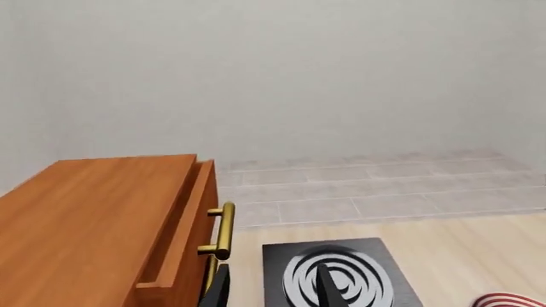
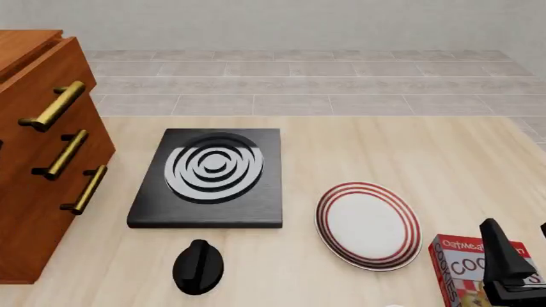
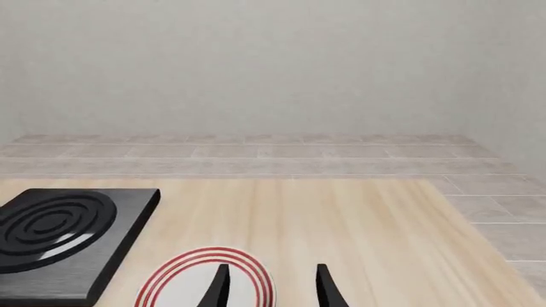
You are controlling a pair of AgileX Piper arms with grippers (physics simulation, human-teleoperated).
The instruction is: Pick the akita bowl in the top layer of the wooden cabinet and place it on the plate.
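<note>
The wooden cabinet [image 2: 34, 192] stands at the table's left edge. Its top layer [image 2: 38, 77] is pulled out a little, with the brass handle [image 2: 53, 105] on its front. The akita bowl is hidden. The white plate [image 2: 369, 224] with red rings lies right of centre. In the left wrist view, my left gripper [image 1: 273, 272] is open and empty just short of the top layer [image 1: 183, 224] and its handle [image 1: 224, 230]. My right gripper [image 3: 273, 272] hangs open and empty to the near right of the plate [image 3: 192, 284]. It shows at the front view's lower right [image 2: 517, 229].
A black slab [image 2: 209, 176] with grey-white rings lies between cabinet and plate. A black knob [image 2: 198, 265] sits in front of it. A red cookie box [image 2: 461, 268] stands at the near right, beside my right gripper. Two lower drawer handles [image 2: 66, 153] stick out from the cabinet.
</note>
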